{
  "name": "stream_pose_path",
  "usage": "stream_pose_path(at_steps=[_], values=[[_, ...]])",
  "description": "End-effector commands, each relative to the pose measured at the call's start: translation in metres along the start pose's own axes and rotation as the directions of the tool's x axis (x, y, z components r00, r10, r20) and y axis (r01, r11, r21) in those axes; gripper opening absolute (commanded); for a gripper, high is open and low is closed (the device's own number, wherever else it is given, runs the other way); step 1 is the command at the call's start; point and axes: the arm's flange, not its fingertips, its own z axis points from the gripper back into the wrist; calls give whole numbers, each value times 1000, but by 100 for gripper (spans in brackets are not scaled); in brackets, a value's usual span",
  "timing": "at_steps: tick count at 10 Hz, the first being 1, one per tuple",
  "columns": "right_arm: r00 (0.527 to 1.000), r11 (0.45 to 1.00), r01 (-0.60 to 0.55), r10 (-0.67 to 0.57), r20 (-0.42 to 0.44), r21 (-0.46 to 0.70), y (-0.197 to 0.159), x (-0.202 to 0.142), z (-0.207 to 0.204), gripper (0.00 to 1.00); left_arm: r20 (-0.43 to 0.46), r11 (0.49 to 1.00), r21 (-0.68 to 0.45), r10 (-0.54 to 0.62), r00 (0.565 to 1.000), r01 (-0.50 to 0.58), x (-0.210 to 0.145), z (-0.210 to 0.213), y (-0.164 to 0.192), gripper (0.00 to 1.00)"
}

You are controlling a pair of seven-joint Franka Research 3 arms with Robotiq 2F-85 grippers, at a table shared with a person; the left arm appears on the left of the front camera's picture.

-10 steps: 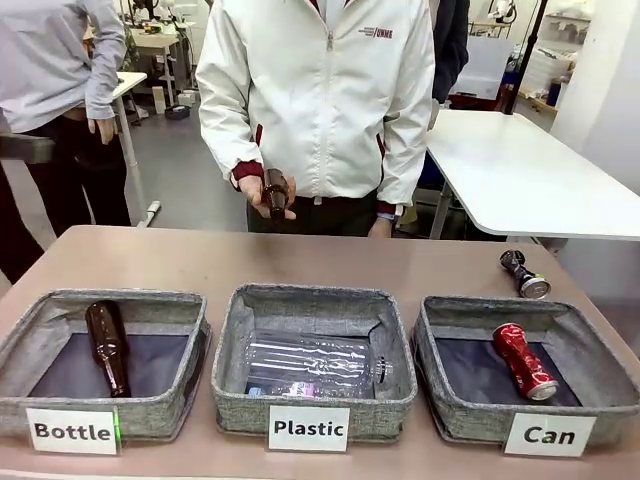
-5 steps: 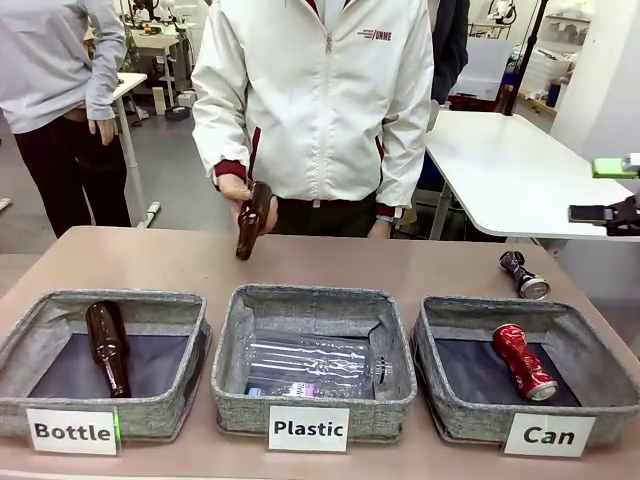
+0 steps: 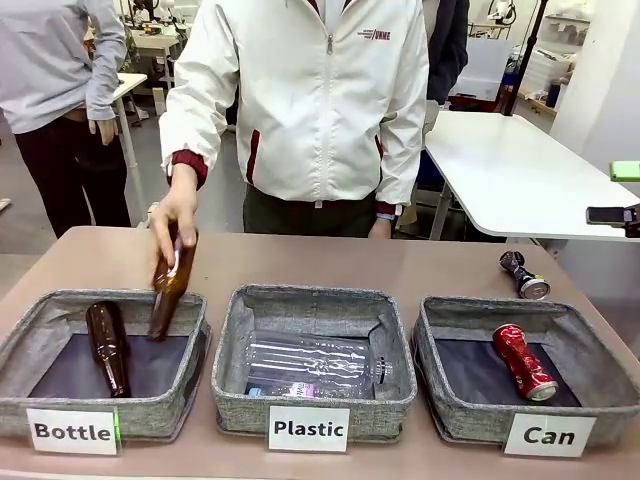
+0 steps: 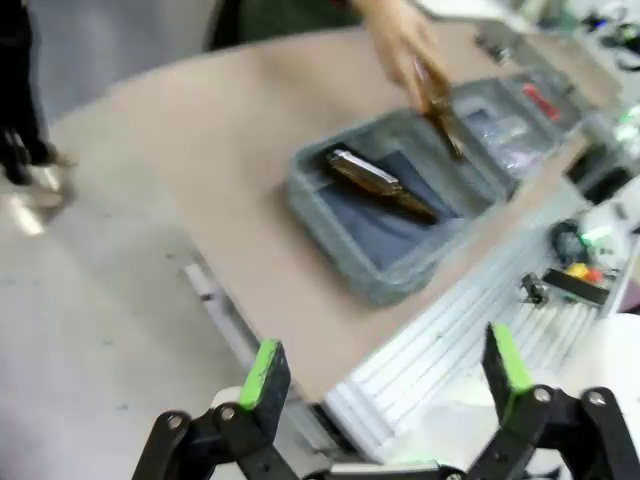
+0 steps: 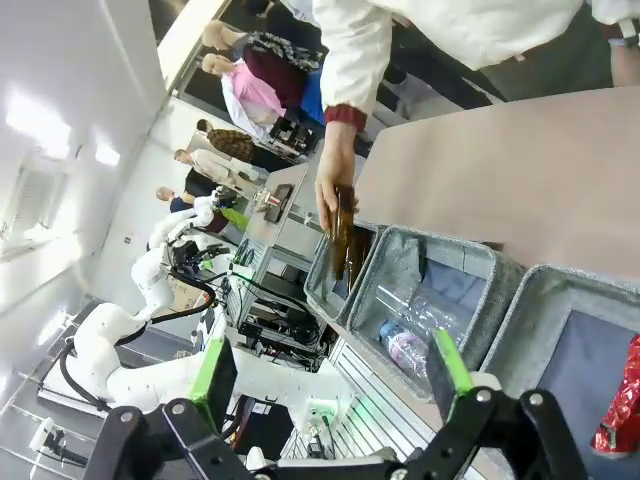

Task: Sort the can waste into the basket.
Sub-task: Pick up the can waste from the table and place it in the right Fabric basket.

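Can waste numbers two in the front view: a crumpled red can (image 3: pixel 524 361) lies inside the felt "Can" basket (image 3: pixel 460 420), a dark can (image 3: pixel 524 275) just behind it. Left wrist view: left gripper (image 4: pixel 385 370) spread, empty. Right wrist view: right gripper (image 5: pixel 335 375) spread, empty.

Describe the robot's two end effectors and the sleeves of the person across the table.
The left end effector and right end effector each have two black fingers with bright green pads and silver pivot pins. The person's sleeves are white with dark red cuffs.
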Motion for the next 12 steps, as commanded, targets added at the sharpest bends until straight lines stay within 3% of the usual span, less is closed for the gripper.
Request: stream_pose_path(at_steps=[1, 4, 7, 10, 12], values=[[1000, 1000, -5, 5, -9, 7, 1, -1, 0, 100, -45, 989, 147, -6, 999, 12, -9, 27, -26, 100], [1000, 1000, -5, 5, -9, 7, 1, -1, 0, 100, -62, 984, 176, 31, 998, -20, -41, 34, -51, 100], [1000, 1000, -5, 5, -9, 7, 1, -1, 0, 100, -47, 985, 152, -80, 996, 87, -5, -3, -59, 100], [1000, 1000, -5, 5, -9, 7, 1, -1, 0, 100, -145, 989, 58, -128, 981, 138, 30, -57, -48, 100], [1000, 1000, -5, 5, -9, 7, 1, -1, 0, 100, -160, 981, -9, -194, 968, 195, 51, -96, -46, 100]])
